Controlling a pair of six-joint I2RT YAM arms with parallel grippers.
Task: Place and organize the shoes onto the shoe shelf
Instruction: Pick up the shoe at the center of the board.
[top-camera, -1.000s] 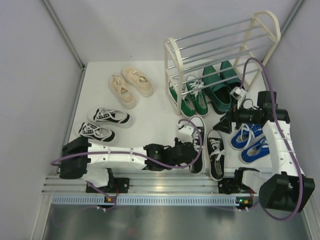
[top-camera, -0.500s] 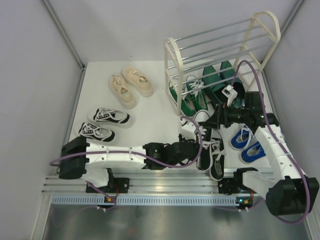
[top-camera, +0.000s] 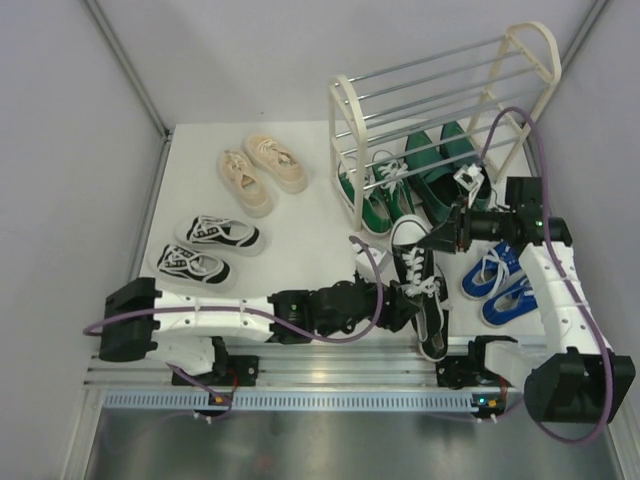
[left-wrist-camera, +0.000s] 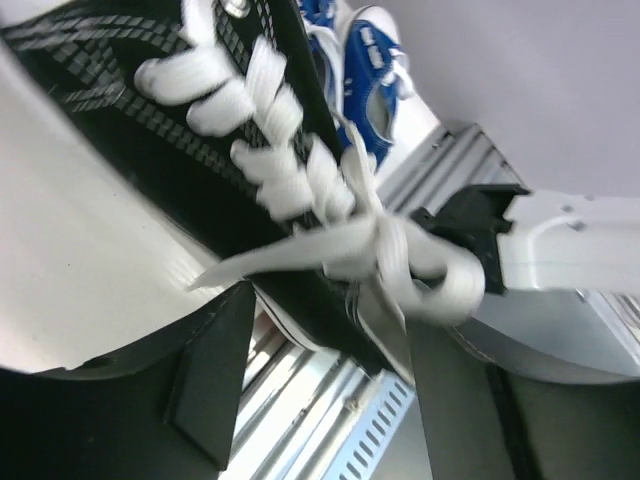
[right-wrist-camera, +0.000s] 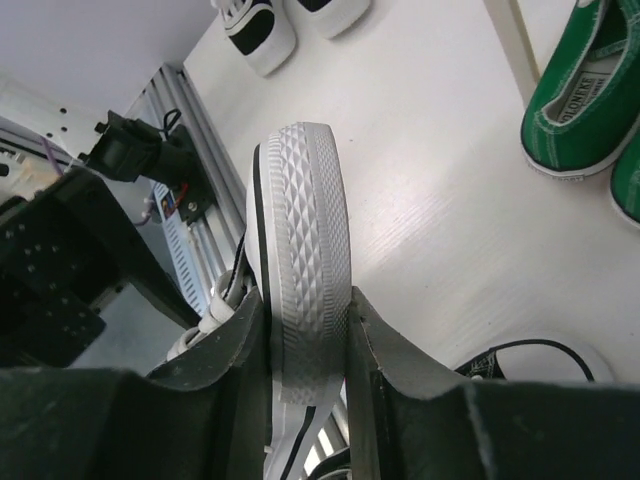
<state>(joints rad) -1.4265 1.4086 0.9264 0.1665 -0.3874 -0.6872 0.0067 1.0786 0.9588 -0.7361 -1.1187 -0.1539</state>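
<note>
A black canvas sneaker with white laces hangs tilted above the table, toe toward the shelf. My right gripper is shut on its white rubber toe, one finger pressed on each side of the sole. My left gripper sits at the heel end with its jaws apart; its fingers flank the heel and laces without squeezing. The other black sneaker lies on the table below. The shoe shelf stands at the back right, with green canvas sneakers and dark green loafers on the table under its rods.
Blue sneakers lie just right of the held shoe, below my right arm. Cream sneakers and striped sneakers sit on the left half of the table. The metal base rail runs along the near edge.
The left gripper carried the black sneaker up and to the right, then opened. The right gripper moved slightly and closed on the sneaker's toe.
</note>
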